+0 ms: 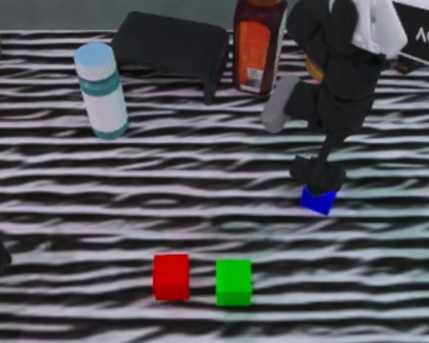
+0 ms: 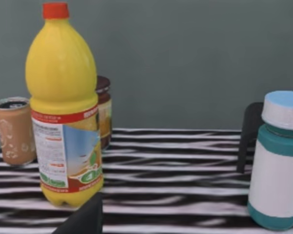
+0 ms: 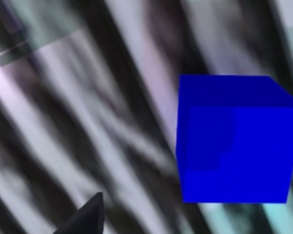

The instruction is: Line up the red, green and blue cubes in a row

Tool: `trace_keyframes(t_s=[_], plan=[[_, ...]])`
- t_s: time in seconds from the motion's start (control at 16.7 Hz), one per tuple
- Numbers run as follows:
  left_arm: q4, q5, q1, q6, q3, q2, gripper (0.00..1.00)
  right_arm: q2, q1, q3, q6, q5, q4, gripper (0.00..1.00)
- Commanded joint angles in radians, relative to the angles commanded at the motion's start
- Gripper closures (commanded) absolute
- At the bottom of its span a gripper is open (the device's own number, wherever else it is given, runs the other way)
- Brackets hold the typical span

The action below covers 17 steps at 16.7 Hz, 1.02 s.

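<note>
My right arm reaches low over the table, right end effector [image 1: 317, 179] pointing down; left arm parked.

My right wrist camera is close over the striped black-and-white surface [image 3: 88, 122]. The blue cube [image 3: 237, 141] fills much of the picture, resting on those stripes. One dark fingertip [image 3: 85, 219] shows, apart from the cube.
</note>
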Motion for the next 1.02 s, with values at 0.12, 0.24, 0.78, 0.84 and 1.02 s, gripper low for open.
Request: trace_keyframes(t_s=[0.12,0.24,0.78,0.84,1.02], plan=[[0.000,0.000,0.000,0.000,0.000,0.000,0.00,0.006,-0.001,-0.013,0.001,0.000,0.017,0.00],[0.000,0.000,0.000,0.000,0.000,0.000,0.00,0.027,-0.002,-0.051,0.003,0.000,0.074,0.00],[0.000,0.000,0.000,0.000,0.000,0.000,0.00,0.112,-0.002,-0.190,0.003,0.001,0.301,0.00],[0.000,0.000,0.000,0.000,0.000,0.000,0.00,0.112,-0.002,-0.190,0.003,0.001,0.301,0.00],[0.000,0.000,0.000,0.000,0.000,0.000,0.00,0.112,-0.002,-0.190,0.003,0.001,0.301,0.23]])
